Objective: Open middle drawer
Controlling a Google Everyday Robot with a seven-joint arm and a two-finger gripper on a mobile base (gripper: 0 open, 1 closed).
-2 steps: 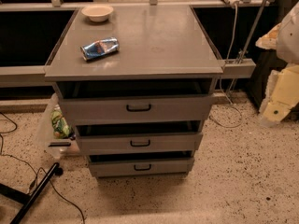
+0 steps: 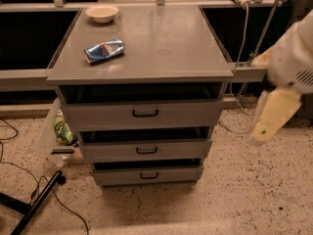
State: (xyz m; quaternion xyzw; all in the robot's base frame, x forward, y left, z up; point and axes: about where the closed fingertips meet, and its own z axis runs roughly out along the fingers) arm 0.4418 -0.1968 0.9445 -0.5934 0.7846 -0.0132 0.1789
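Observation:
The grey cabinet has three drawers stacked in its front. The middle drawer has a flat grey front and a small black bar handle. It sticks out about as far as the other two, with a dark gap above it. The taller top drawer is above it and the lowest drawer below. My gripper, pale yellow under a white arm, hangs in the air to the right of the cabinet, level with the top and middle drawers and touching nothing.
A beige bowl and a blue crushed can lie on the cabinet top. A clear bag with green contents sits on the floor at the left. Black cables and a stand leg cross the floor at lower left. A cable hangs at the right.
My arm has shifted down and to the left, closer to the cabinet's right side. The drawers have not moved.

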